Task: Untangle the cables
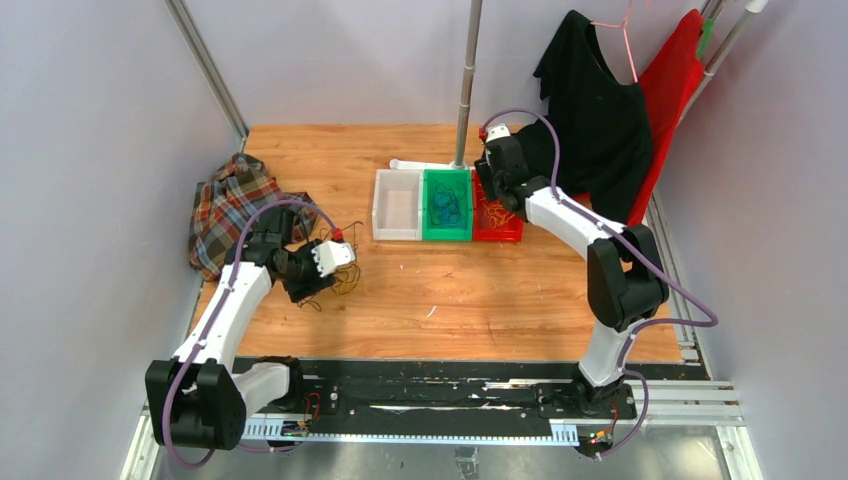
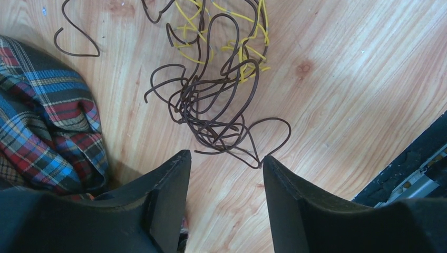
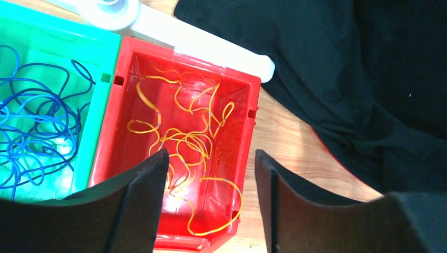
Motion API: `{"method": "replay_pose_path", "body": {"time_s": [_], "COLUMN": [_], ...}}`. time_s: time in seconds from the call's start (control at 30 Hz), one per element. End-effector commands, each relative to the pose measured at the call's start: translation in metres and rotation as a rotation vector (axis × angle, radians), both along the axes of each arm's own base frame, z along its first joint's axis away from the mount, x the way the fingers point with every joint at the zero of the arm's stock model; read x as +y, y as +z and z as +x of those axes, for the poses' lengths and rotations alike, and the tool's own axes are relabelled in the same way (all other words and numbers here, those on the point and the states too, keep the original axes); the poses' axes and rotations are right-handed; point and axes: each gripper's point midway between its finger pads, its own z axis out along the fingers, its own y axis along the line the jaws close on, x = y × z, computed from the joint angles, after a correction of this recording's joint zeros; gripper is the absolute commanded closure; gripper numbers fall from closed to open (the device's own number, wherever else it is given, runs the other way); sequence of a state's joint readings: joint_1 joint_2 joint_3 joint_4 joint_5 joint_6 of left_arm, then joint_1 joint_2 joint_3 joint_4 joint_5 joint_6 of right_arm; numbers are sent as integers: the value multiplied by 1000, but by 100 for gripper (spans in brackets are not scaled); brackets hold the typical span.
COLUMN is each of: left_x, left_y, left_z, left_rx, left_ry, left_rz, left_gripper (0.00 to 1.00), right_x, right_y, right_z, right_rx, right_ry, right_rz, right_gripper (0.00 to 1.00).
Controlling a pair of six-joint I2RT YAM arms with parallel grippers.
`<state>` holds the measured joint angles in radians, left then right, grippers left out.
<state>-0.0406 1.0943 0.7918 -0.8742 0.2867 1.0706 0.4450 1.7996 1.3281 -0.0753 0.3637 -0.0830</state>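
Left gripper (image 2: 226, 158) open, empty, beside the brown tangle (image 2: 211, 110) on the table (image 2: 342, 79), yellow strands (image 2: 232, 37) snagged in. Right gripper (image 3: 211, 155) open over the red bin (image 3: 121, 132). Best to pinch one loop only, lift slowly.

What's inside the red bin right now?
Loose yellow-orange cables lie on the floor of the red bin; no blue or brown ones show. The right end effector's fingers cover only a corner of its near part, so that is unseen.

No lettering, label, brand or number can be read in any view (the white bin (image 1: 396, 205), green bin (image 3: 100, 105), red bin (image 3: 108, 132) and plaid cloth (image 2: 42, 116) show plain, unmarked surfaces).
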Motion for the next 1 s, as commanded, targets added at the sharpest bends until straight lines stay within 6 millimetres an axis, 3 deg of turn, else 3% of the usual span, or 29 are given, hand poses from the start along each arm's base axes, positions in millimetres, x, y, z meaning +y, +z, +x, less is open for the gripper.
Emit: {"method": "replay_pose_path", "body": {"time_s": [0.0,0.23,0.43,0.6,0.67,0.83,0.97], "left_x": [2,4,4,2,1,3,7], "left_y": [13,14,-2,-13,-14,-17,-20], "left_z": [6,7,12,24,25,19,16], "left_rx": [-34,-27,7,21,35,25,29], "left_ry": [-8,-9,-10,13,28,-6,-20], "left_rz": [12,27,28,13,3,24,50], "left_gripper": [42,45,43,42,42,42,41], "right_x": [3,1,13,-18,-27,-11,-1], "right_y": [23,49,63,31,12,-12,-21], "right_z": [1,-10,-39,-54,-58,-66,-66], "right_rx": [7,-1,-18,21,59,128,166], "right_ry": [-29,-34,-25,-226,-266,-247,-254], "right_rz": [72,194,320,272,253,339,357], "right_gripper": [37,36,35,37,43,57,61]}}
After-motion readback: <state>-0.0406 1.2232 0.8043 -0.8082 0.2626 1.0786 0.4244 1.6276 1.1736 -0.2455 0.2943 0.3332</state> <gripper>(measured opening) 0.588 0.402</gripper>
